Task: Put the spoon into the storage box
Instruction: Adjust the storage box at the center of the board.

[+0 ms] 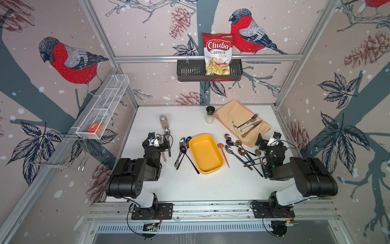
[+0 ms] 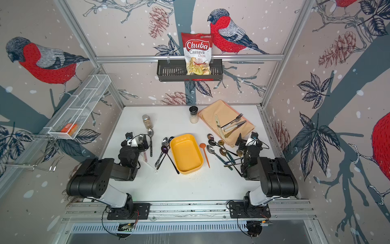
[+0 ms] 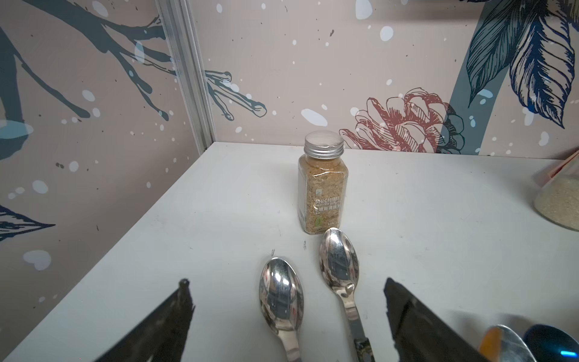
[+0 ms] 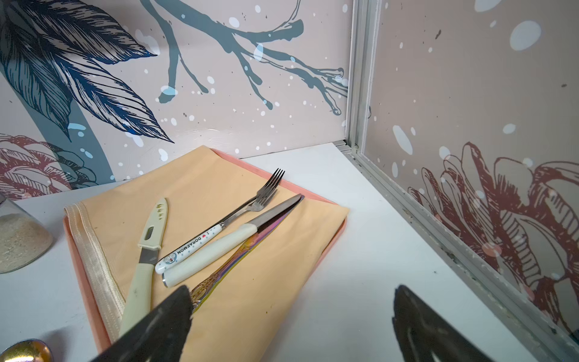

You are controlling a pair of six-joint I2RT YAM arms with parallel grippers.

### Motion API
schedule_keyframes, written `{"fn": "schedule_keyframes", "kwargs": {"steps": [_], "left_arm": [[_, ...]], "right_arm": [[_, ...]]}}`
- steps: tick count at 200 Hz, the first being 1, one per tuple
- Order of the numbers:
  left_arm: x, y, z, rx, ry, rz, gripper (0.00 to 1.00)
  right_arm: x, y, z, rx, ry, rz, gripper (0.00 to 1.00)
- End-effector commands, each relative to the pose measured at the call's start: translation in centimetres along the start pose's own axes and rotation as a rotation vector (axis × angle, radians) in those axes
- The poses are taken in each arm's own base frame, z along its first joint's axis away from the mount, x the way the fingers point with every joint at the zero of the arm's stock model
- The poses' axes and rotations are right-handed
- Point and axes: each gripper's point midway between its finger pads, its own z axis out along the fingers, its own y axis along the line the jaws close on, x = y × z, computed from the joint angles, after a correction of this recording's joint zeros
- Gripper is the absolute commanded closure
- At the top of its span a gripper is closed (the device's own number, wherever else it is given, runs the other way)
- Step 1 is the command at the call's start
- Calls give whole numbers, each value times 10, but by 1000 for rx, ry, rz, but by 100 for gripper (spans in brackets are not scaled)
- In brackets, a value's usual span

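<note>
Left gripper [image 3: 286, 282] above spoons [image 3: 338, 266], chips [image 1: 218, 52] in basket [image 1: 190, 71]

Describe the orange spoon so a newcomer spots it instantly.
On the white table, find the yellow storage box. The orange spoon lies beside its long side, on the robot's right. It alone is orange; neighbouring spoons are shiny or dark.

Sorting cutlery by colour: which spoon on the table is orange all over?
The small orange spoon, lying alone beside the yellow storage box; the other spoons have silver, gold or dark bowls.
</note>
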Motion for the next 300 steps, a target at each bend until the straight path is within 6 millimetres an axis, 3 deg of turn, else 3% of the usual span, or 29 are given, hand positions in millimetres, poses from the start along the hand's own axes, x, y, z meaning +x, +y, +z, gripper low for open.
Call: {"fn": "schedule_keyframes", "kwargs": {"steps": [1,129,142,160,186,212,233,273,300], "left_arm": [[-7,-1,1,5,-24,-2,3],[-9,-1,0,8,-28,-2,3],[-13,-4,0,21,-28,6,4],[-24,-3,-2,5,-27,9,4],[-54,-9,-3,-1,-44,29,4],[-96,-22,-5,8,-54,-19,4],[-110,-37,2,26,90,-116,4],[-105,-68,-7,54,428,-200,4],[-78,-98,-32,88,674,-266,5]], "right_arm": [[-5,1,-1,1,-22,14,0],[-9,-3,-3,15,-31,25,0],[-18,-8,-2,48,-33,37,0],[-33,-1,5,38,15,4,0],[-56,5,9,37,80,-6,0],[-80,16,9,20,171,18,0],[-88,31,3,-44,267,52,0],[-75,74,-21,-189,512,46,1],[-59,109,-44,-275,644,-25,3]]}}
